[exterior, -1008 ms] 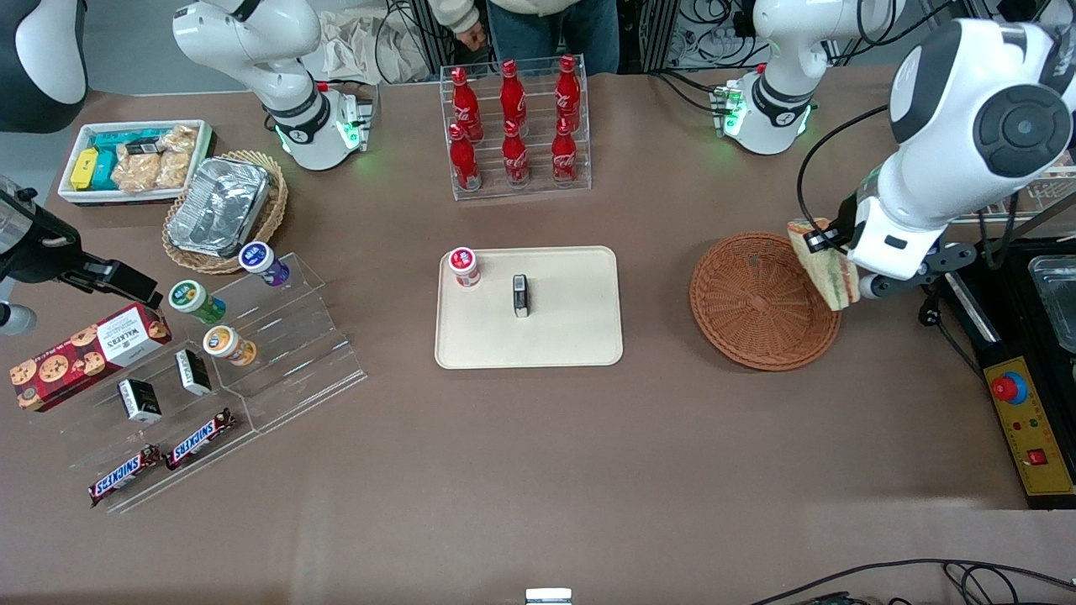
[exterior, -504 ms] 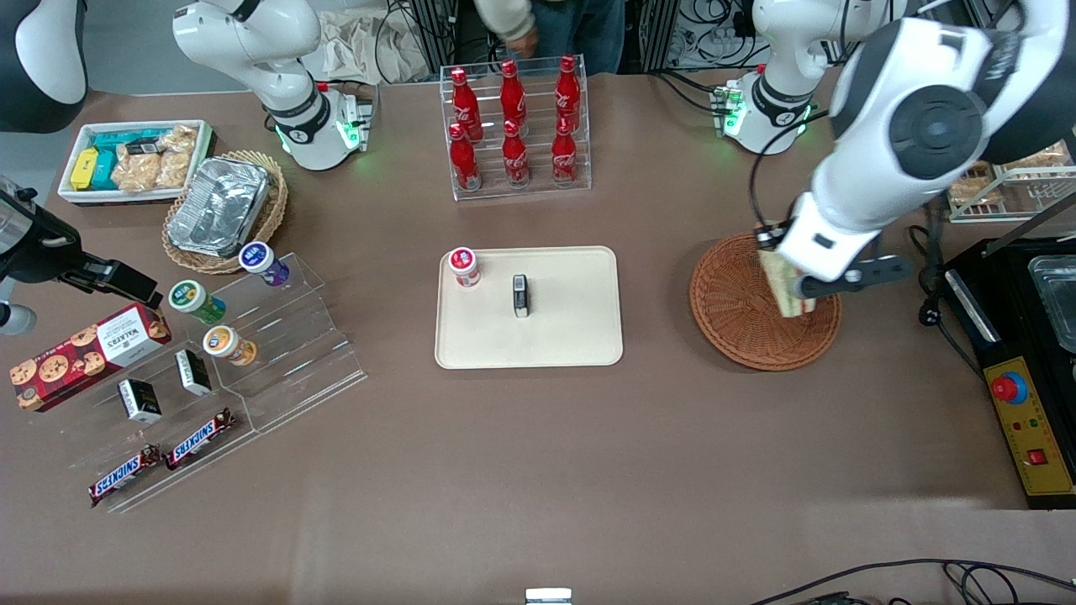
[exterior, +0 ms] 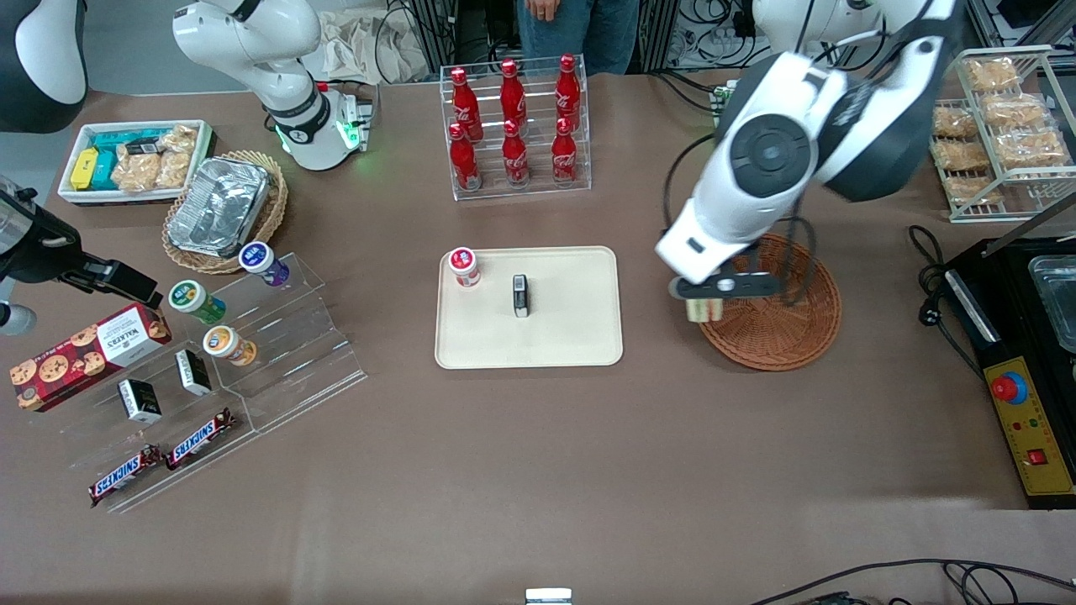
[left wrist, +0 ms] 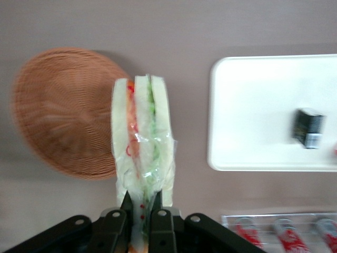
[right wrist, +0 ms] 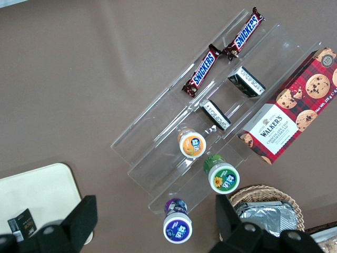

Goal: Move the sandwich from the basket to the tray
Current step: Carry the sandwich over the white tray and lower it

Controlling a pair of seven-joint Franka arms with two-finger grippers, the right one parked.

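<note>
My left gripper point(exterior: 704, 299) is shut on the sandwich point(exterior: 704, 310), a wrapped wedge of pale bread with green and red filling. It hangs in the air above the rim of the reddish-brown woven basket point(exterior: 782, 336), on the side nearest the tray. In the left wrist view the sandwich point(left wrist: 142, 132) sticks out from between the gripper point(left wrist: 141, 203) fingers, with the empty basket point(left wrist: 63, 110) on one side and the cream tray point(left wrist: 253, 116) on the other. The tray point(exterior: 555, 336) lies flat mid-table, carrying a red-lidded cup point(exterior: 463, 266) and a small black box point(exterior: 521, 296).
A clear rack of red cola bottles point(exterior: 513, 126) stands farther from the front camera than the tray. A black appliance point(exterior: 1034, 353) and a wire rack of snack packets point(exterior: 1000, 126) sit at the working arm's end. A clear stepped shelf point(exterior: 277, 353) and a foil-lined tan basket point(exterior: 223, 210) lie toward the parked arm's end.
The left arm has carried the sandwich from the basket's edge at the working arm's end, across the basket, to its rim nearest the tray. The grip stayed shut.
</note>
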